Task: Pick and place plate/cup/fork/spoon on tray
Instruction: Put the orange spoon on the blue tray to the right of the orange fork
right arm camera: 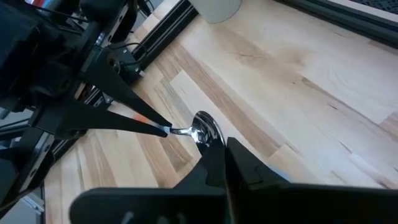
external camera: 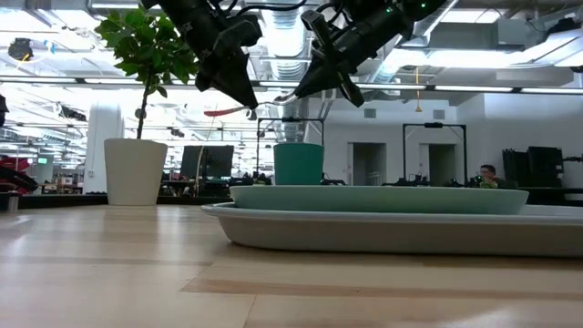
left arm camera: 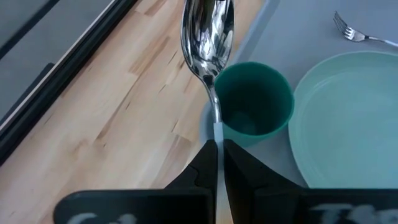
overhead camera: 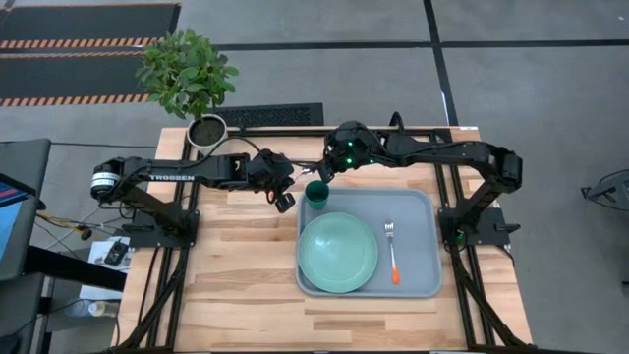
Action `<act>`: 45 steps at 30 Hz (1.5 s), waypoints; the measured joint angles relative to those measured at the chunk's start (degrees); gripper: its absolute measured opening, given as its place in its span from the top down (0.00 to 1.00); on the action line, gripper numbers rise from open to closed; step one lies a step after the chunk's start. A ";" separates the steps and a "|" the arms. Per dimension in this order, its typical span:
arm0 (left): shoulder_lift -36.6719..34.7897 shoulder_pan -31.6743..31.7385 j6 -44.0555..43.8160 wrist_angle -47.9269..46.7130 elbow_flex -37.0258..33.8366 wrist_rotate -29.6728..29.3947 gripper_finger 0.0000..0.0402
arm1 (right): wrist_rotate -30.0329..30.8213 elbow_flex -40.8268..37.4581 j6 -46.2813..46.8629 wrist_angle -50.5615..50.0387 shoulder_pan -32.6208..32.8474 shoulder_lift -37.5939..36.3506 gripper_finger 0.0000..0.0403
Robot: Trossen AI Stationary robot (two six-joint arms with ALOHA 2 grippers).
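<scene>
left claw [left arm camera: 217, 146]: clenched, holding spoon [left arm camera: 207, 31] by its handle above cup [left arm camera: 255, 96], at tray [overhead camera: 423, 211] far-left corner
right claw [right arm camera: 225, 149]: fingers closing on the spoon bowl
next: I'd be lowering spoon onto bare tray beside fork [overhead camera: 391, 251], clear of cup

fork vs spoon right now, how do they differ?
The fork lies flat on the tray, right of the plate; the spoon is in the air, off the tray. No gripper touches the fork; the left gripper is shut on the spoon's handle. The fork ends in tines, the spoon in a rounded bowl. Both have shiny metal heads.
</scene>
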 joint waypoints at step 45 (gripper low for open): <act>-10.38 -0.25 -7.26 0.84 0.02 5.39 0.51 | -30.51 -0.22 -39.59 -65.52 -8.76 -18.30 1.00</act>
